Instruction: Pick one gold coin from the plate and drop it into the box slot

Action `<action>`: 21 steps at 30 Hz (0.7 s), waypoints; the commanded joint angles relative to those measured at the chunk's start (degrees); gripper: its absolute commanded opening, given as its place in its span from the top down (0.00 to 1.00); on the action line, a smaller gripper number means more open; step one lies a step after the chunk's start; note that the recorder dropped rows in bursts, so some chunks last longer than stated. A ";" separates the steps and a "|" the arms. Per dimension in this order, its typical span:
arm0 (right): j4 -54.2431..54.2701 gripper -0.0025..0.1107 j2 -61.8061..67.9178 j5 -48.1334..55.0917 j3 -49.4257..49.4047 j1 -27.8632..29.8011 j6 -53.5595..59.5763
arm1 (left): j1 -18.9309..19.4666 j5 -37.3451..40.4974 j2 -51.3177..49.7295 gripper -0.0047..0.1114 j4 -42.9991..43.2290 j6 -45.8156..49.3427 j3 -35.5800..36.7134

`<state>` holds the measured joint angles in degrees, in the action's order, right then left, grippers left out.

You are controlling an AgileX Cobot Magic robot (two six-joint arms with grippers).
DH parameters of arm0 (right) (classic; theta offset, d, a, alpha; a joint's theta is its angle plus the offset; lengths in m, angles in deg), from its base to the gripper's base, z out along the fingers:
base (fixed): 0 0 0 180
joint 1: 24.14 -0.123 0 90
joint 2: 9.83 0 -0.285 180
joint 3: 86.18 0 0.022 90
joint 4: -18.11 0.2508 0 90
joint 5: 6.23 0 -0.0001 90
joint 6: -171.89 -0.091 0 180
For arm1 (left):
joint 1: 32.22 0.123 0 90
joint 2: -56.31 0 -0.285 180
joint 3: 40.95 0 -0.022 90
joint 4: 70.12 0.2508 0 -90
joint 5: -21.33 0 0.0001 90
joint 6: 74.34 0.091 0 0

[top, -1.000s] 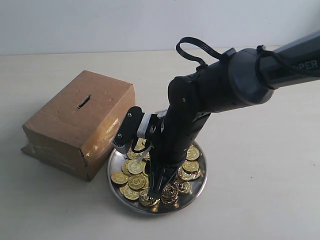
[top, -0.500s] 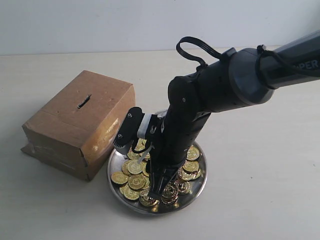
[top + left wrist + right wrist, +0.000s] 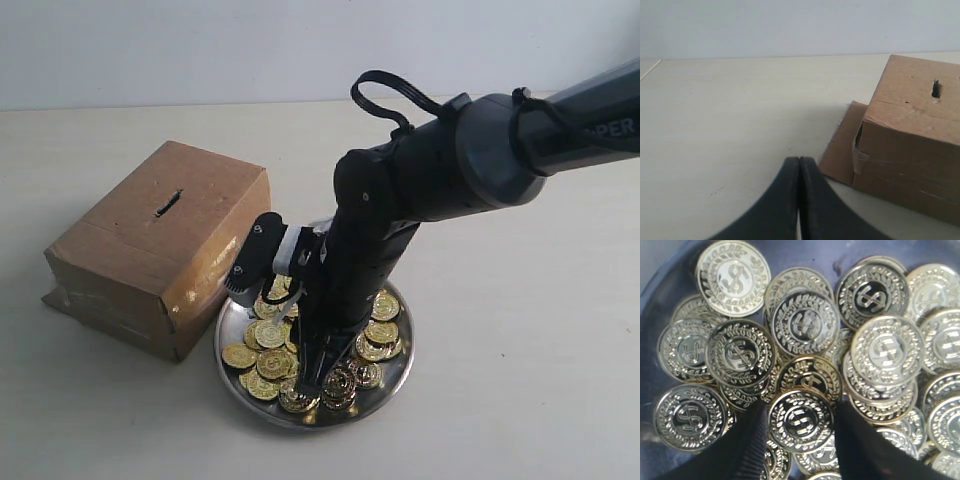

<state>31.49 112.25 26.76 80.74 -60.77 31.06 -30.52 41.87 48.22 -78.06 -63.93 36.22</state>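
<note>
The right hand (image 3: pixel 801 412) is down in the round silver metal plate (image 3: pixel 402 366), its black fingers (image 3: pixel 747 450) set against both edges of one small shiny gold coin (image 3: pixel 800 422) lying flat between them. The brown cardboard box (image 3: pixel 150 250) with its dark narrow slot (image 3: pixel 168 203) stands just beside this hand; the left hand (image 3: pixel 799 160) is fully closed, empty.

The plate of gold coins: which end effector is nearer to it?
Right. The right end effector is down among coins on the plate; the left end effector is held up away from the cardboard box.
</note>
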 commanded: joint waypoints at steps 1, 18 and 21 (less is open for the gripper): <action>-0.50 0.75 -0.32 4.96 3.82 0.03 -0.24 | 0.00 -0.55 0.30 0.96 -0.39 -0.12 0.04; 4.96 0.75 -7.27 20.31 11.70 0.03 -0.13 | 0.00 -0.55 0.30 0.96 -0.39 -0.12 0.04; 5.21 0.75 -9.56 22.51 11.70 0.03 -0.13 | 0.00 -0.57 0.30 0.96 -0.26 -0.12 0.04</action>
<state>36.27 104.30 47.90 92.14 -60.77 31.06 -30.52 41.87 48.22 -78.06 -63.93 36.22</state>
